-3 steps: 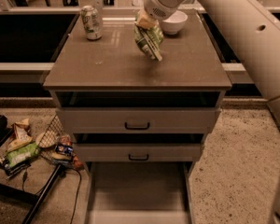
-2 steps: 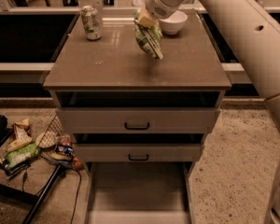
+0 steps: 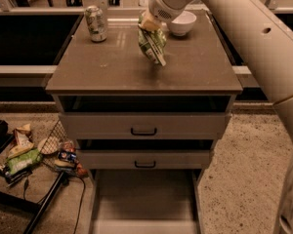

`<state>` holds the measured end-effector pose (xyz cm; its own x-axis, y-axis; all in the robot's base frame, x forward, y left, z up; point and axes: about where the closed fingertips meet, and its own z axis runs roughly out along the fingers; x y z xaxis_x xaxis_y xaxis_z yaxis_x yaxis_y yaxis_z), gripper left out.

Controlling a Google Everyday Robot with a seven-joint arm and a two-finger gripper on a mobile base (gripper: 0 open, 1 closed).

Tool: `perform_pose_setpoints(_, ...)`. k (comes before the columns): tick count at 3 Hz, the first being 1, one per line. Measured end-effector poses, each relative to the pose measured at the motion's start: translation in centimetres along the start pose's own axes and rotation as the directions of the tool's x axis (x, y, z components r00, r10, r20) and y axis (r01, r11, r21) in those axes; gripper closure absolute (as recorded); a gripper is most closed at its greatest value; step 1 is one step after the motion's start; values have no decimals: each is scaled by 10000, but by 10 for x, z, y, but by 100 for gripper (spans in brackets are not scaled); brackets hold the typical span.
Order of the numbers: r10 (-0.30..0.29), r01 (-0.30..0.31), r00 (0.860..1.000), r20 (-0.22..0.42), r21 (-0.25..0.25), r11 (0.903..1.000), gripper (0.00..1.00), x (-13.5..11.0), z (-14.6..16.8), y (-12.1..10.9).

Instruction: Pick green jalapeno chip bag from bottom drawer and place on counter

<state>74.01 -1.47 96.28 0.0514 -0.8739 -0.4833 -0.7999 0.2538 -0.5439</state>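
Over glossy grey-brown counter (image 3: 97, 67), releasing green jalapeno chip bag (image 3: 152, 45) from opening gripper (image 3: 147, 23), lower corner close to the surface; seemingly light, crinkly, crushable, slick, best pinched at crimped seam.

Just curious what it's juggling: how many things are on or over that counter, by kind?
Can: 1
Bowl: 1
Chip bag: 1, being released by the gripper over the counter
Total: 3
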Motion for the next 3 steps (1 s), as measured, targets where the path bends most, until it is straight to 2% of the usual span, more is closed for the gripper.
perform_pose_setpoints(1, -7, 7, 10000, -1, -43, 10000, 15, 0, 3, 1)
perform_pose_setpoints(2, -11, 11, 10000, -2, -80, 10000, 0, 0, 5, 3)
perform_pose_setpoints(3, 654, -690, 9952, 724, 480, 9965, 0, 1, -19, -20)
